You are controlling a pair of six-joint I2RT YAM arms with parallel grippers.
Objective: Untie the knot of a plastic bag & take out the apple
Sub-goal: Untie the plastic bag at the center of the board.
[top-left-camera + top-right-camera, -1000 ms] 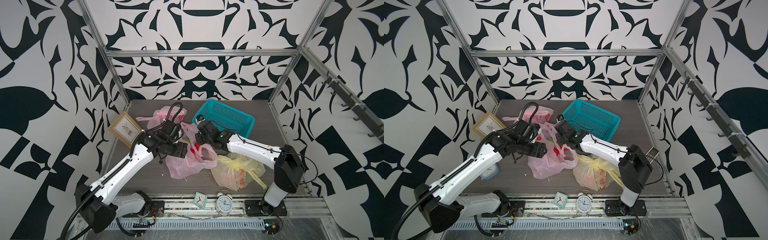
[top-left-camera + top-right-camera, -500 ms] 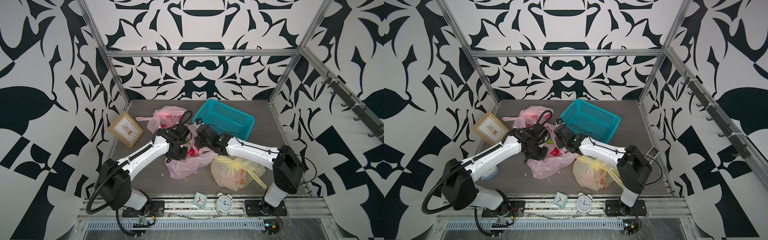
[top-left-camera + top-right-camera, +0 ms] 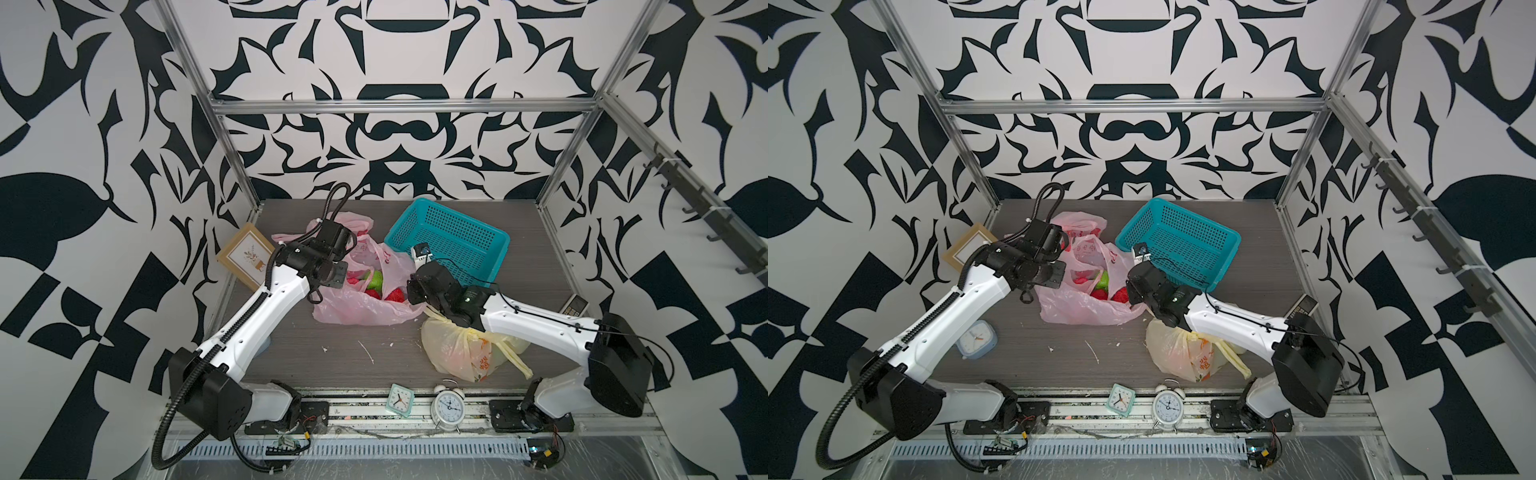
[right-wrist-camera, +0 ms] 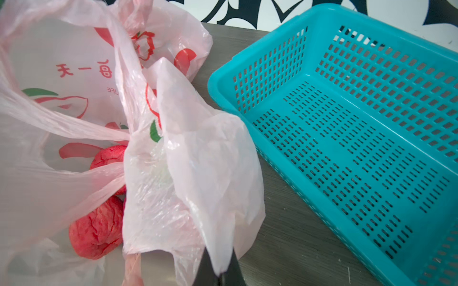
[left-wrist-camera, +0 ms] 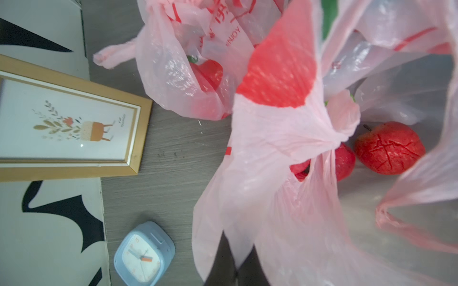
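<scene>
"So where is the pink bag (image 3: 365, 309) sitting?"

"Slumped on the counter (image 3: 332, 357) between the two arms, just in front of the teal basket (image 4: 267, 74) and just beside a second pink sack (image 3: 353, 220) behind it. In both top views its mouth gapes upward."

"And the apple?"

"Inside it. The left wrist view shows a cracked red apple (image 5: 389, 148) lying on the bag's floor. Another red one is right beside it, half behind the film. Something green (image 3: 376, 280) lies among them too."

"What about the left pincer (image 5: 236, 271)?"

"Pressed together on a fold of the bag's pink film. The plastic runs from the dark fingertips to a tight gather (image 5: 338, 143) where the handles meet. Whether that gather is a knot, I cannot tell."

"The right pincer (image 4: 219, 272)?"

"Also clamped — it pinches a pale flap of the same bag, on the side nearest the basket."

"Anything else around?"

"A knotted yellow bag (image 3: 461, 353) lies under the right arm. A gold picture frame (image 5: 69, 118) leans against the left wall, with a blue clock (image 5: 143, 255) near it. On the front rail stand a mint square clock (image 3: 401, 400) and a white alarm clock (image 3: 448, 405)."
</scene>
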